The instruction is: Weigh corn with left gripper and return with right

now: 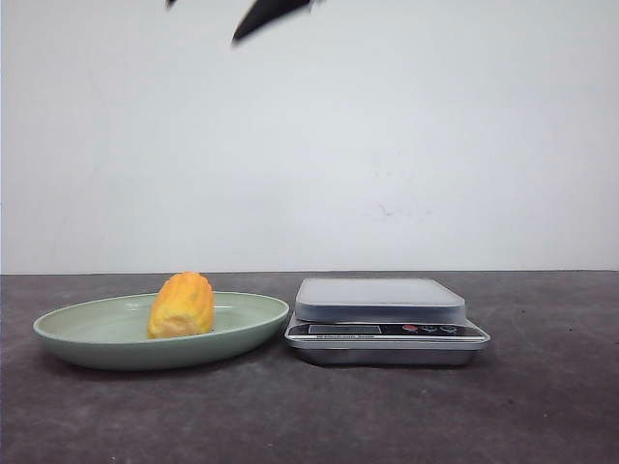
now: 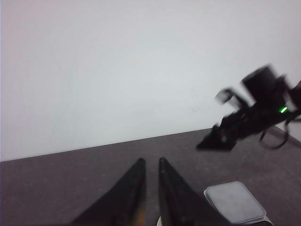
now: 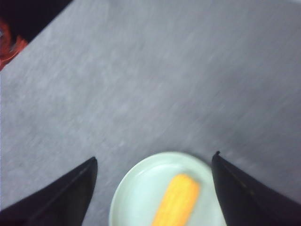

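The corn [image 1: 182, 305], a short yellow-orange cob, lies in the green plate [image 1: 87, 333] at the left of the table. It also shows in the right wrist view [image 3: 178, 201], on the plate [image 3: 136, 197]. My right gripper [image 3: 155, 156] is wide open and empty, high above the plate. It shows blurred in the left wrist view [image 2: 221, 141]. A black finger [image 1: 266, 14] pokes in at the top edge of the front view. My left gripper [image 2: 151, 160] is shut and empty, raised above the table.
A silver kitchen scale [image 1: 382, 319] with a grey platform stands just right of the plate. It also shows in the left wrist view [image 2: 233, 202]. The table is dark grey, with a white wall behind it.
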Controlling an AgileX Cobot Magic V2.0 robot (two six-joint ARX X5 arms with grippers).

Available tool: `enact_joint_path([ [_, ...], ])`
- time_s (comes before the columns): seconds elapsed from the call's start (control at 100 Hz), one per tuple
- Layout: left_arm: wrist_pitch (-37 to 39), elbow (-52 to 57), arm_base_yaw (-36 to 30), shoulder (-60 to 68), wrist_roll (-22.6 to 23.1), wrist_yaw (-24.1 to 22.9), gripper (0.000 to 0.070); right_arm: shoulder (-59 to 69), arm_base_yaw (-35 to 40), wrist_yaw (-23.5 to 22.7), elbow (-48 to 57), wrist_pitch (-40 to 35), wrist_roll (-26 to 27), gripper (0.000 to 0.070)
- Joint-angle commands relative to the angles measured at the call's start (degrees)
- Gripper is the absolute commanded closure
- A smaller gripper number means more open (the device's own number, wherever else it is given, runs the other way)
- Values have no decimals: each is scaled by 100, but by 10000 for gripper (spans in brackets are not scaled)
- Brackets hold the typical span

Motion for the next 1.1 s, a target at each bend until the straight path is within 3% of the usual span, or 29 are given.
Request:
enact_joint_path([
  [0.0,-326,122,-48,50,-7,-11,700,46,63,72,778,-326,-332,212],
  [0.09,-326,122,-48,50,-7,-11,700,46,63,94,1543,-772,-409,265],
  [0.26,-326,122,-48,50,-4,-11,700,46,83,450,2699,-1596,-778,562],
  [0.43,-326,122,-48,50,-4,-11,700,46,144,896,3453,-2376,-1137,684],
  [0.82,-326,33,-48,50,-9,-13,700,-72,376,951,4697,-2402,-1480,689],
  [1.09,-326,-173,-48,48,-52,-11,700,-122,555,951,4712,-2485,-1399,689],
])
